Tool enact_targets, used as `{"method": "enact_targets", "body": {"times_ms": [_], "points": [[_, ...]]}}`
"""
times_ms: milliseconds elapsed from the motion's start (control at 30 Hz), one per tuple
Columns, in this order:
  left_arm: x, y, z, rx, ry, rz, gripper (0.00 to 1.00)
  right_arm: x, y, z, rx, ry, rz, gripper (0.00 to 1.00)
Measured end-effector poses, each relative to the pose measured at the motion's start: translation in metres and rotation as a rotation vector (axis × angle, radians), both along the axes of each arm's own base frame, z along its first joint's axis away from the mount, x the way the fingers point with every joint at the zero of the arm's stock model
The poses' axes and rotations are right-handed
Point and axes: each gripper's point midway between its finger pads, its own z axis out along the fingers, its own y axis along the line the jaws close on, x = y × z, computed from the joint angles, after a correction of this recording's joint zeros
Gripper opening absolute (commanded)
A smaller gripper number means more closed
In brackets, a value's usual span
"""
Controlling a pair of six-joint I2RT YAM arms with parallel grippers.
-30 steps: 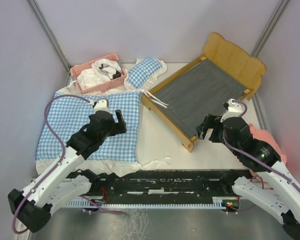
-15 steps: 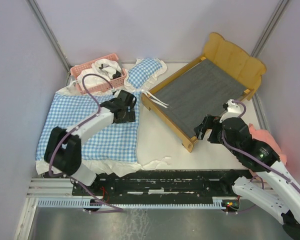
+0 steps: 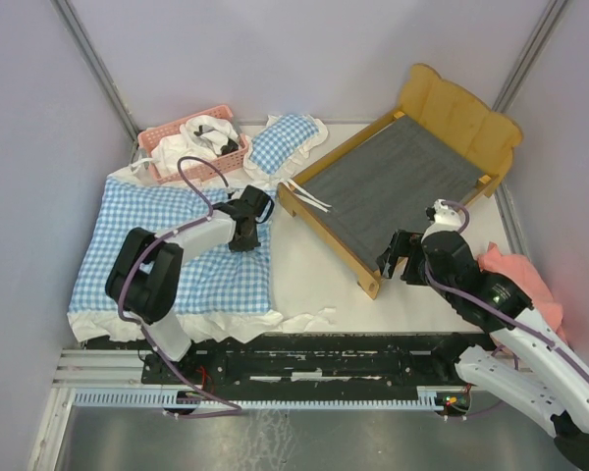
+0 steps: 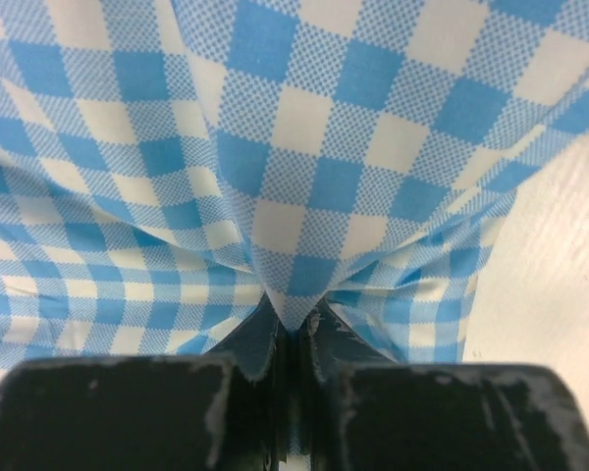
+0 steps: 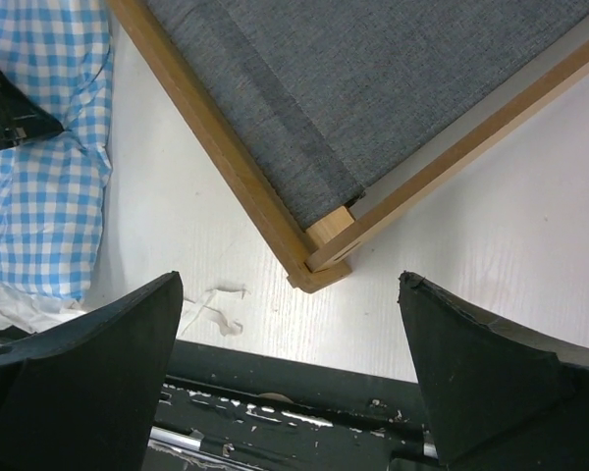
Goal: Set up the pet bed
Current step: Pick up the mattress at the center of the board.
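The pet bed (image 3: 402, 177), a light-wood frame with a wavy headboard and dark grey base, lies at the back right; its near corner (image 5: 319, 260) shows in the right wrist view. A blue-white gingham mattress (image 3: 167, 245) lies flat at the left. My left gripper (image 3: 247, 234) sits at the mattress's right edge, shut on a pinched fold of gingham fabric (image 4: 294, 285), which rises in a peak between the jaws. My right gripper (image 3: 398, 260) hovers open just off the bed's near corner, with nothing between its fingers (image 5: 98, 343).
A pink basket (image 3: 191, 147) with white and black cloth stands at the back left. A gingham pillow (image 3: 280, 142) lies beside it, the mattress's white ties (image 3: 309, 196) draped on the bed rail. Pink cloth (image 3: 520, 280) lies at the right edge.
My left arm reached forward to the mattress's right edge and its jaws went from open to shut on the fabric. The right gripper edged left toward the bed corner.
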Motion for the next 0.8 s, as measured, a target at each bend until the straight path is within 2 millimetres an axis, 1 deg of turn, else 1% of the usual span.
{"method": "enact_targets", "body": {"times_ms": [100,167,267,300,400,500,567,633,800], "points": [[-0.006,-0.001,0.015,-0.04,-0.026,-0.008,0.03,0.0,-0.002,-0.001,-0.003,-0.003,-0.006,0.99],[-0.013,-0.003,0.034,-0.083,-0.053,-0.02,0.03,0.001,-0.003,-0.001,-0.004,-0.007,-0.017,0.99],[-0.019,-0.006,0.078,-0.16,-0.139,-0.049,0.03,0.002,-0.007,0.0,-0.005,-0.014,-0.045,1.0],[-0.022,-0.008,0.097,-0.197,-0.184,-0.065,0.03,0.003,-0.009,-0.002,-0.008,-0.014,-0.056,1.0],[-0.028,-0.013,0.138,-0.28,-0.279,-0.104,0.03,0.005,-0.01,-0.01,-0.024,-0.013,-0.057,0.97],[-0.032,-0.014,0.168,-0.322,-0.348,-0.128,0.03,0.006,-0.009,-0.018,-0.061,-0.012,-0.028,0.91],[-0.033,-0.015,0.184,-0.341,-0.383,-0.14,0.03,0.009,-0.004,-0.019,-0.08,-0.017,0.007,0.86],[-0.034,-0.015,0.195,-0.357,-0.41,-0.148,0.03,0.012,0.002,-0.021,-0.096,-0.02,0.049,0.84],[-0.041,-0.011,0.213,-0.367,-0.454,-0.157,0.03,0.018,0.024,-0.034,-0.14,0.008,0.182,0.77]]}}
